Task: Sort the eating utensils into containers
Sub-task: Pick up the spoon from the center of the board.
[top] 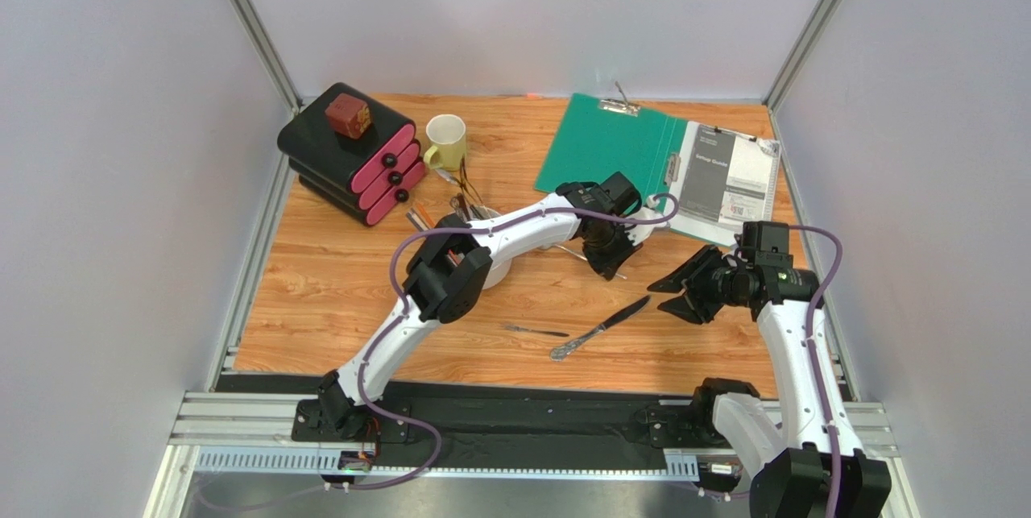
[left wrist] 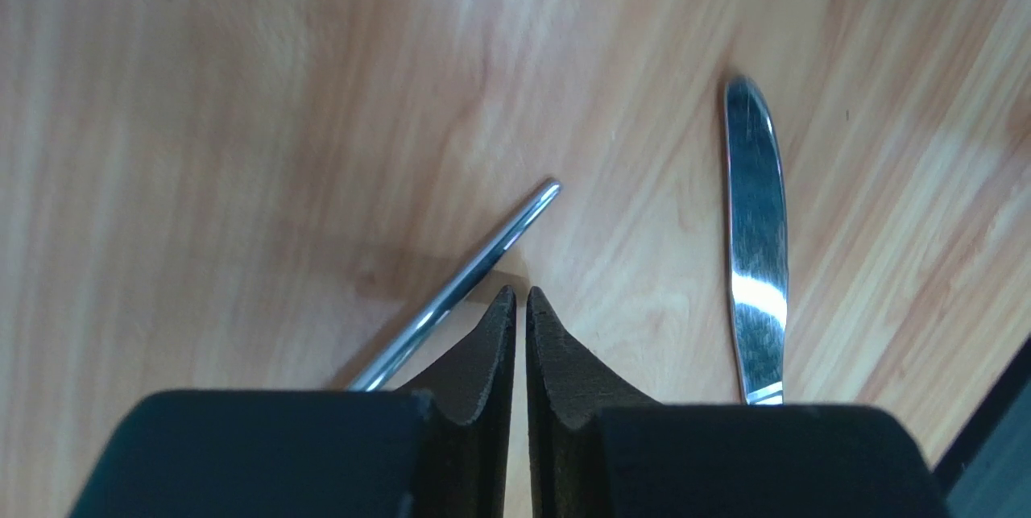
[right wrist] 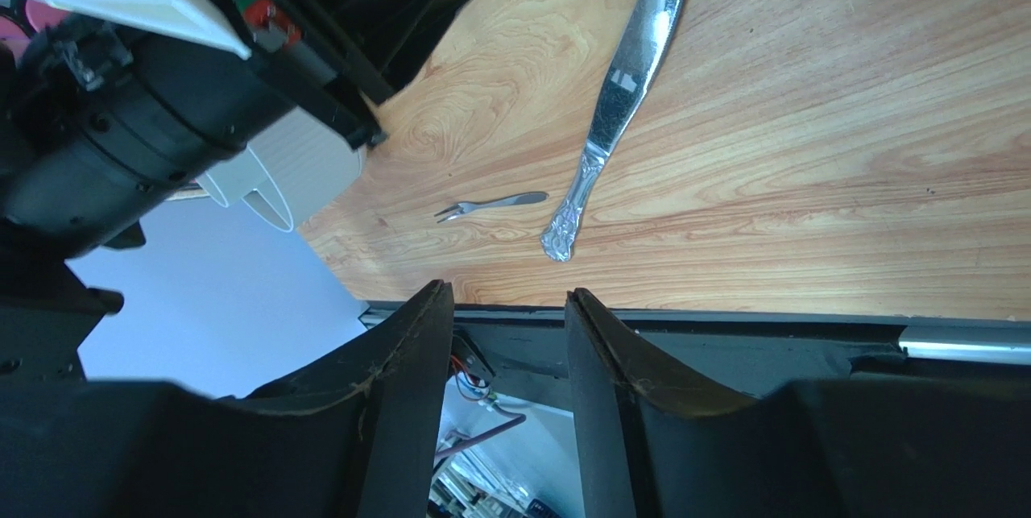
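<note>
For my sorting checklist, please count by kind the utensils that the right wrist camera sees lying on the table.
Knife: 1
Small fork: 1
Total: 2

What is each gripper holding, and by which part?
Nothing. Left gripper is nearly shut, the thin silver utensil lying outside its jaws; right gripper is open and empty.
</note>
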You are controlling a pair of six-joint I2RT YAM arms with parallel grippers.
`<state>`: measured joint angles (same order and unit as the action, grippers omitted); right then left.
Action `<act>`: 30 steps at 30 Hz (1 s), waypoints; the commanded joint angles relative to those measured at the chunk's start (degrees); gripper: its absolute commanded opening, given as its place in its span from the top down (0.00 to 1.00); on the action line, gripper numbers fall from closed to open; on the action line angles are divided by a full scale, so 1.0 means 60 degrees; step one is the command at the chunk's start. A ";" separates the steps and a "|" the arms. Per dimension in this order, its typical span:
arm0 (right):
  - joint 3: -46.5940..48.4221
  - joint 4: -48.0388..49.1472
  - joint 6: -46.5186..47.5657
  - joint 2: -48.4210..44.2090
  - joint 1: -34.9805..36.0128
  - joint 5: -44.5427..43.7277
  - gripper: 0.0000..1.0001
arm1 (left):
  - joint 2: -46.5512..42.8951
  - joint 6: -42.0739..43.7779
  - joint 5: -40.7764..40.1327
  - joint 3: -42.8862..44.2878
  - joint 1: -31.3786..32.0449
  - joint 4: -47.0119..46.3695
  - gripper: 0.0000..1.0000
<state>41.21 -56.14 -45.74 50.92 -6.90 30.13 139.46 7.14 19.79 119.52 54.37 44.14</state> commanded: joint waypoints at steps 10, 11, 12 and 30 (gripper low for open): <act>0.0940 -0.0693 0.0563 0.0186 -0.0286 0.0105 0.56 | 0.0503 -0.0442 -0.0296 0.1334 -0.0462 -0.0076 0.87; 0.0867 -0.0663 0.0490 0.0171 -0.0286 0.0120 0.56 | 0.0401 -0.0442 -0.0310 0.1363 -0.0535 -0.0091 0.87; 0.0837 -0.0634 0.0416 0.0113 -0.0286 0.0134 0.56 | 0.0356 -0.0471 -0.0281 0.1349 -0.0623 -0.0164 0.87; 0.0133 -0.0619 -0.0946 -0.1191 -0.0286 0.0149 0.56 | -0.0903 -0.0546 0.0863 0.1291 -0.1634 -0.0237 0.65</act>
<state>42.65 -60.66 -47.79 44.58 -8.34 30.02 141.62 2.94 24.01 128.20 43.35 43.00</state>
